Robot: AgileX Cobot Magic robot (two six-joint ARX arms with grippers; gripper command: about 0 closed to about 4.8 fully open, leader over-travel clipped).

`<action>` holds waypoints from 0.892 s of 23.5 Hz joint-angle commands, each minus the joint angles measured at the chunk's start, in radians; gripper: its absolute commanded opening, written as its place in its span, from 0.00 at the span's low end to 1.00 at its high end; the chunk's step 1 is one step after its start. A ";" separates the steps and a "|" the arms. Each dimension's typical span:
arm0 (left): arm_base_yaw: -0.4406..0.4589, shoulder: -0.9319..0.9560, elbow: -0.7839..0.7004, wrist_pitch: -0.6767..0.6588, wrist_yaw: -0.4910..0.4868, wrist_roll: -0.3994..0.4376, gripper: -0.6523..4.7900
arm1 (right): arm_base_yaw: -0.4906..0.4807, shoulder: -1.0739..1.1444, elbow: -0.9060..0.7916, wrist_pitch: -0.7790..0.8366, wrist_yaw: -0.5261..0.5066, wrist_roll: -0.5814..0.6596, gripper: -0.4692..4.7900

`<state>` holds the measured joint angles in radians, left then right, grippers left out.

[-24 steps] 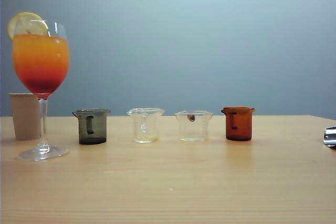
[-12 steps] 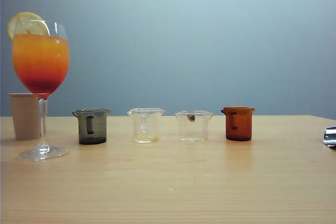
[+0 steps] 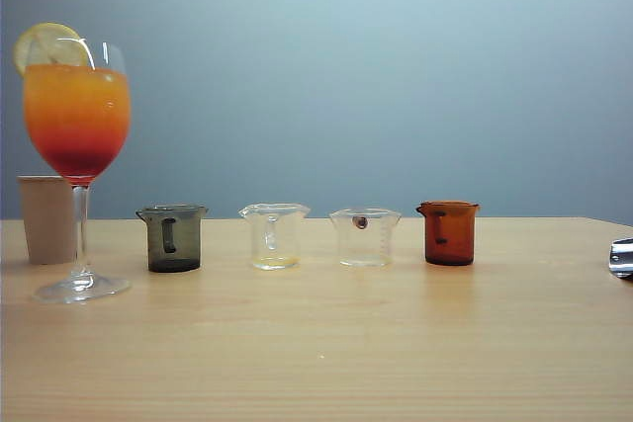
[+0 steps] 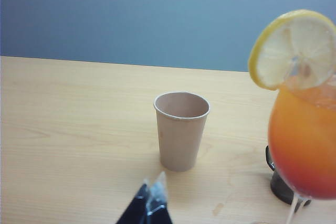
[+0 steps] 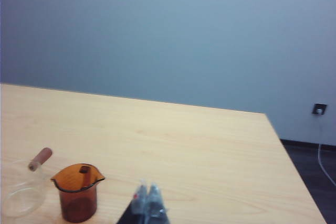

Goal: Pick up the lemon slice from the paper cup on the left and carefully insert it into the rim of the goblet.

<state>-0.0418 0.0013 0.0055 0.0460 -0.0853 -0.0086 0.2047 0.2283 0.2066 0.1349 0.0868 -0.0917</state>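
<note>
My left gripper [image 4: 150, 199] ends in two slim black fingers tipped with clear, glossy pads, my right gripper [image 5: 147, 201] shows the same black fingers with clear pads, one of them tinged reddish near its tip.

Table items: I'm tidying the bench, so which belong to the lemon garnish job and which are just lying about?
Job: lemon slice on the goblet rim; paper cup.
Lying about: grey beaker, two clear beakers, amber beaker.
</note>
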 commanded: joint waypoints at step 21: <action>0.002 0.000 0.003 0.007 -0.005 0.001 0.12 | -0.099 -0.227 -0.206 -0.041 -0.021 -0.017 0.08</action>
<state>-0.0418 0.0017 0.0055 0.0444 -0.0879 -0.0086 0.1131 0.0002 0.0048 0.0940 0.0738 -0.1070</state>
